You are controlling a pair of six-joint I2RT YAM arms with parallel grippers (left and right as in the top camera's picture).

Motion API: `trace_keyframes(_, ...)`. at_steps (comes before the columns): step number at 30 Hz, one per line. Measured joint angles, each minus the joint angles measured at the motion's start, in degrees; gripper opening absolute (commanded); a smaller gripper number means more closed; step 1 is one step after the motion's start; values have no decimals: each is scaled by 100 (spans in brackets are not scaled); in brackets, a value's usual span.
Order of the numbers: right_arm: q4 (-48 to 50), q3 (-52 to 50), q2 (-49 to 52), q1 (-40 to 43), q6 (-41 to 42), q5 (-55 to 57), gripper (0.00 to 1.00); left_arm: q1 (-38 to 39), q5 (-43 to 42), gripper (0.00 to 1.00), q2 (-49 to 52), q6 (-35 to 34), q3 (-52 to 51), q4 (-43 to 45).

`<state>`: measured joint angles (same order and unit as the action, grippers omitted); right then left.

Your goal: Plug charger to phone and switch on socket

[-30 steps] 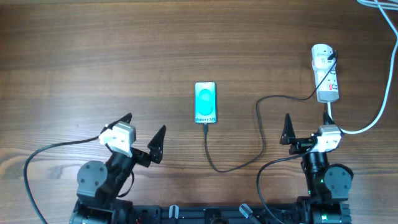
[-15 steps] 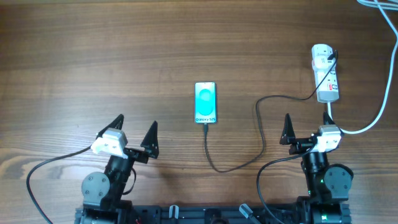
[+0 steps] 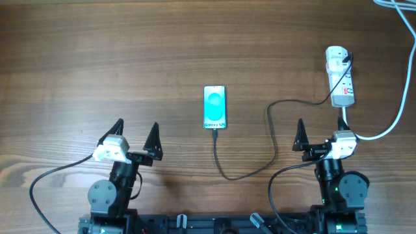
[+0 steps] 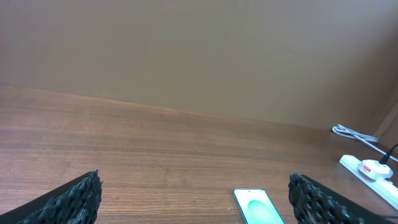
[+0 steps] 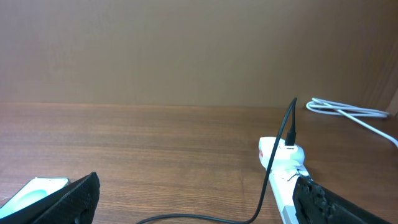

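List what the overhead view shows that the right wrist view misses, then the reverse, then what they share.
Only overhead: the open left gripper, and the thin black charger cable reaching the near end of the cyan-screened rectangular phone.
Only right wrist: the plain brown wall behind the wooden table.
Both: the phone, the cable leaving the white elongated power strip, the thick white cord and the open right gripper.
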<state>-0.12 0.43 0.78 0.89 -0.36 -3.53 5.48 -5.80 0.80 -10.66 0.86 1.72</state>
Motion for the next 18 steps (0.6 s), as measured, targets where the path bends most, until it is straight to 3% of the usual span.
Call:
trace_keyframes(8,0,0,0,0,0,0,100,-214,44,100,0,94,-13,-562)
trace_keyframes(18,0,0,0,0,0,-2,100,-216,201,100,-2,612,-13,-581)
